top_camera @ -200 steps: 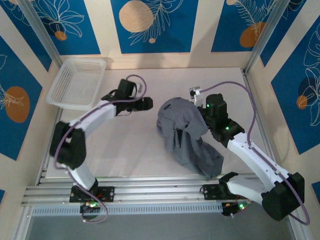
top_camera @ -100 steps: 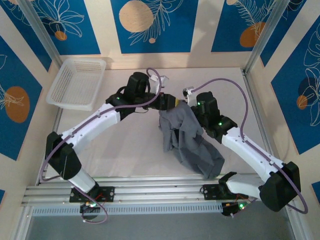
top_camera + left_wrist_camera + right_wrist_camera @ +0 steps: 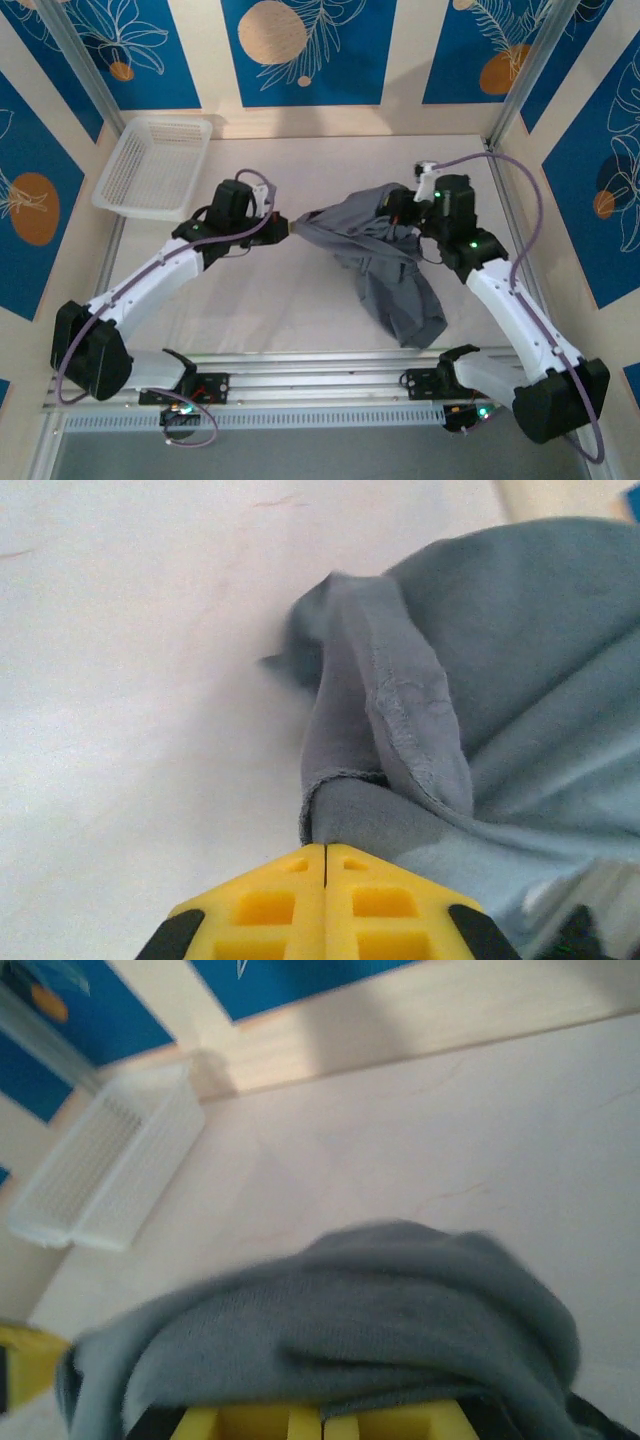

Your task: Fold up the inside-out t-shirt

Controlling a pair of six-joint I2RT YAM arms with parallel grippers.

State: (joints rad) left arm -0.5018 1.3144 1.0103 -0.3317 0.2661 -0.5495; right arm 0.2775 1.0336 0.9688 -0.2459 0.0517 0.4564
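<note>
left gripper (image 3: pixel 289 226) pinching the grey t-shirt (image 3: pixel 385 265) edge; right gripper (image 3: pixel 398 208) clamped on it too — cloth stretched between them

Readable text: none turned up, not a word or a number.
Shirt (image 3: pixel 385 265): plain grey cloth, and no lettering could be read on it.
Basket (image 3: pixel 160 165): white mesh, and no label could be read.
Wall panels (image 3: pixel 300 50): blue with leaf drawings and orange discs, and there was no writing to read.
</note>
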